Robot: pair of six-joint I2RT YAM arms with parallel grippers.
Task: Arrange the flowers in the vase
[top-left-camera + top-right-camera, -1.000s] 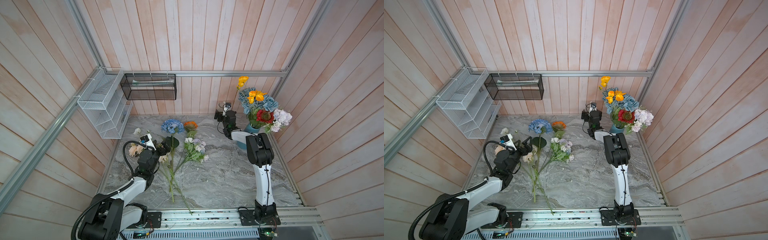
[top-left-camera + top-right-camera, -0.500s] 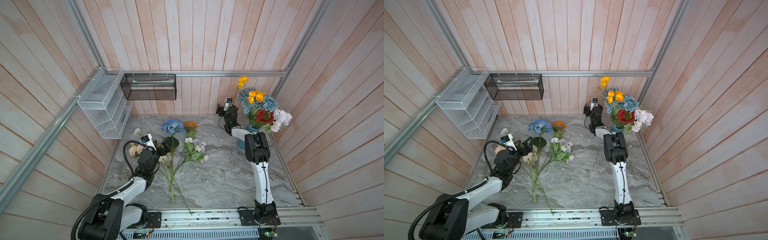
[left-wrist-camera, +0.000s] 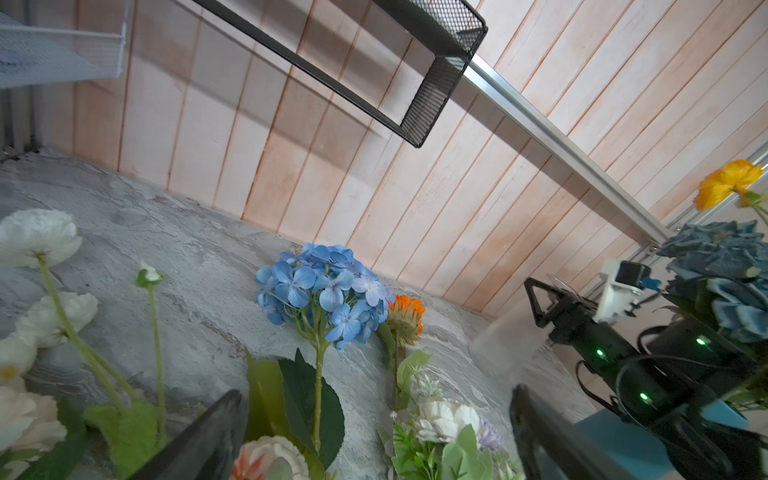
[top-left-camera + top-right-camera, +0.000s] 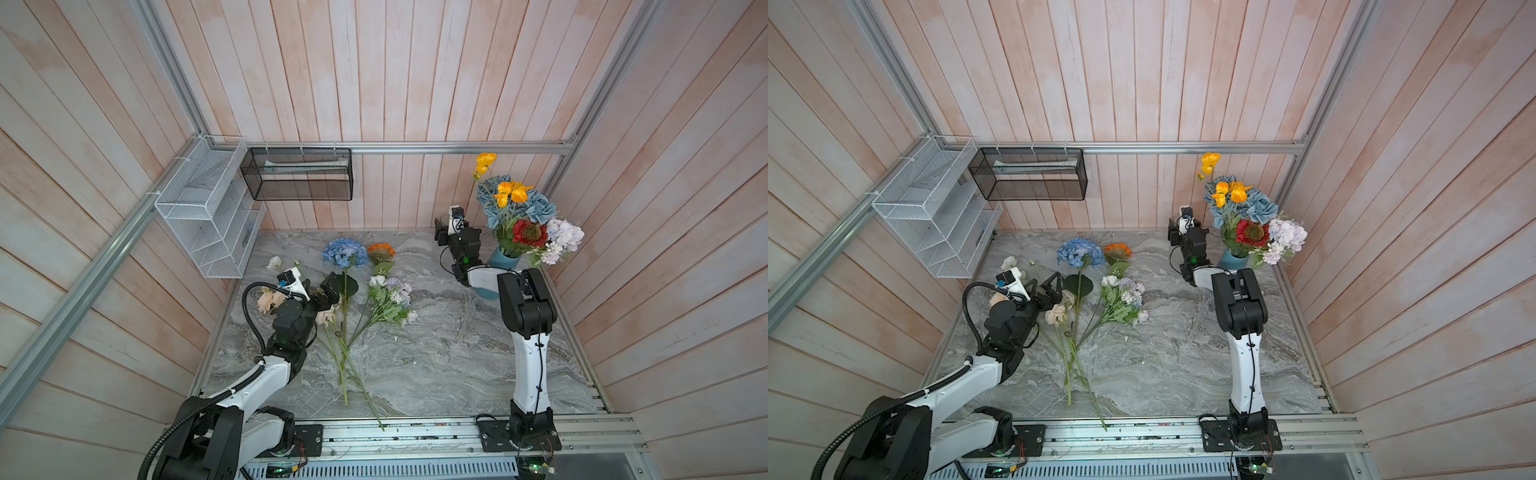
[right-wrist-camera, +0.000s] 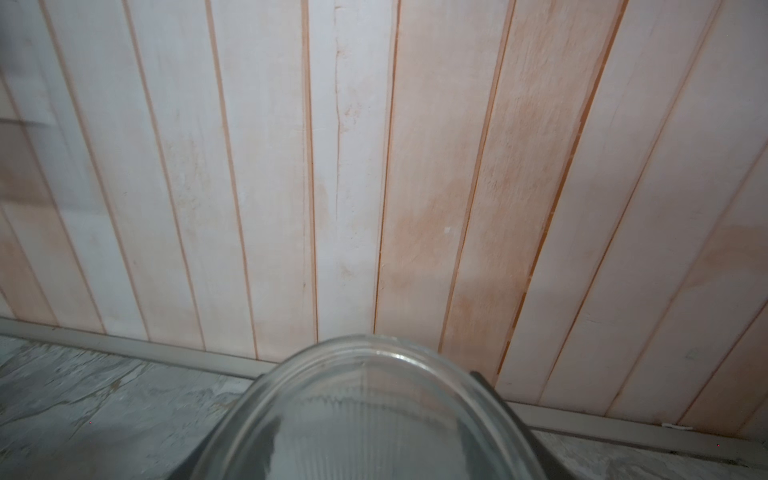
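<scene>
Task is judged partly done. The vase (image 4: 503, 261) is stood upright at the right rear of the tabletop (image 4: 436, 365) and is already packed with yellow, blue, red and lilac blooms. The remaining flowers (image 4: 390, 299) are laid flat centre-left with heads toward the back wall and stems converging toward the front edge, so a stem can be taken from above without a head being crushed. The hydrangea (image 4: 345, 252) and daisy (image 4: 381, 250) are lying side by side at the far end. Stems are crossed lower down, so snagging is to be expected when one is lifted. The left pincer (image 4: 1044, 286) is held well above the peach blooms (image 4: 1055, 313), jaws wide apart with nothing between them, and is judged to be lined up for a pick. The right pincer (image 4: 440, 230) is placed just beside the vase, around a clear glass (image 5: 365, 407). In the right wrist view the glass is seen between the jaws, but whether it is actually clamped cannot be told. Its purpose, whether clearing it away or using it as a second vessel, cannot be determined.
</scene>
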